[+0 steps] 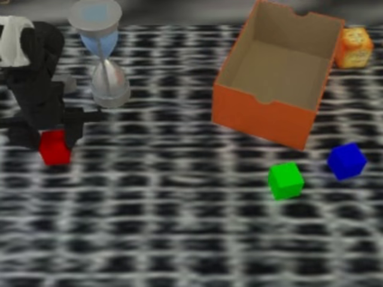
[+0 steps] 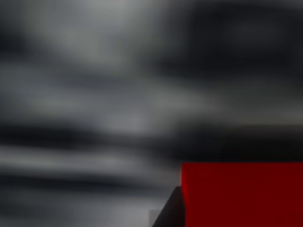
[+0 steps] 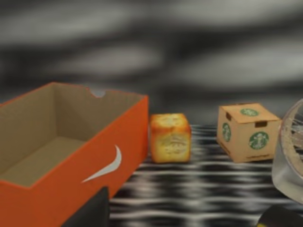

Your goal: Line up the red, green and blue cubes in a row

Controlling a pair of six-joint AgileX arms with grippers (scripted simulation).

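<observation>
The left gripper sits over the red cube (grip unclear), an hourglass just beyond; green cube and blue cube lie right, near the orange box.

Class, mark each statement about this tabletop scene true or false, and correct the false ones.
1. The red cube lies at the left gripper. True.
2. The green cube sits inside the orange shoebox. False: it rests on the table in front of the box.
3. The blue cube lies right of the green cube. True.
4. The three cubes already form a row. False: the red one is far off at the left.
5. The hourglass stands near the left arm. True.
</observation>
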